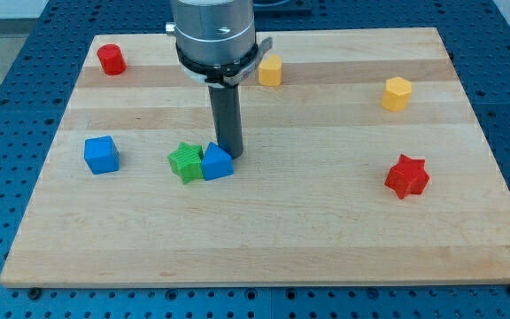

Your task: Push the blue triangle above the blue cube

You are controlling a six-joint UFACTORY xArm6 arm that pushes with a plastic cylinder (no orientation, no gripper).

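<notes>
The blue triangle (216,163) lies on the wooden board a little left of the middle, touching a green star-shaped block (185,161) on its left. The blue cube (102,154) sits apart at the view's left, at about the same height in the view. My tip (232,156) is at the triangle's upper right edge, touching or almost touching it. The rod rises straight up from there to the arm's grey body (213,35) at the view's top.
A red cylinder-like block (111,59) is at the top left. A yellow block (270,70) sits right of the arm, another yellow block (397,93) at the upper right. A red star (406,176) lies at the right. The board's edge (264,282) runs along the view's bottom.
</notes>
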